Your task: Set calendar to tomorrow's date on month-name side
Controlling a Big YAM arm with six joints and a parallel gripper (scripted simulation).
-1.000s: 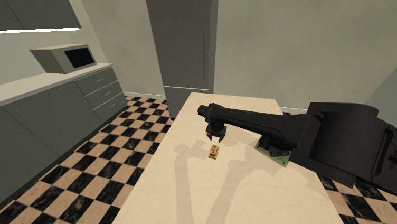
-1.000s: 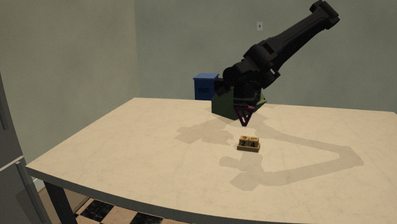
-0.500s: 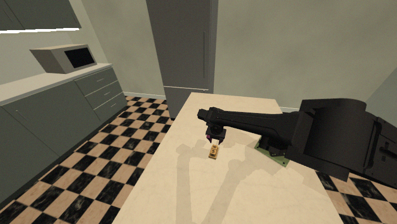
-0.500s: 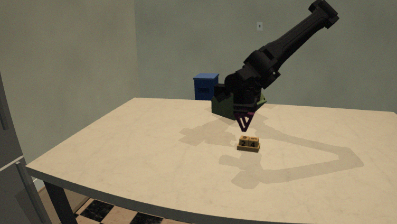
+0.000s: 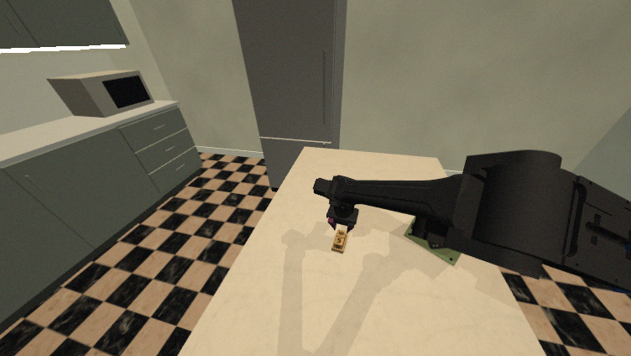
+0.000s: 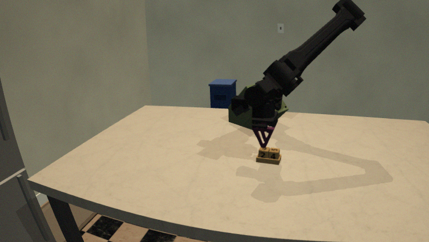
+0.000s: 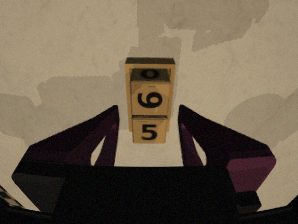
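Behind the wooden tray [image 5: 337, 251] [image 6: 268, 160] [image 7: 172, 75] on the pale table [image 5: 309, 309] [image 6: 150, 180] looms the arm's green mount [image 5: 435, 250] [image 6: 240, 117], with a blue bin [image 6: 222, 94] beyond. Two cubes sit side by side in the tray; above, the claw [image 5: 341, 227] [image 6: 263, 146] [image 7: 148, 112] stands partway open.

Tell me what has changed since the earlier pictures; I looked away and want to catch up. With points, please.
The tool [image 5: 341, 228] [image 6: 263, 147] [image 7: 148, 112] has come down toward the calendar, its fingertips now close to the cube showing 2 [image 6: 263, 154]. It is partly open and has taken hold of nothing. Both cubes still sit in the tray [image 6: 268, 160] [image 7: 128, 95], showing 2 and 4 in the exterior view, and the tray stays where it was on the table.
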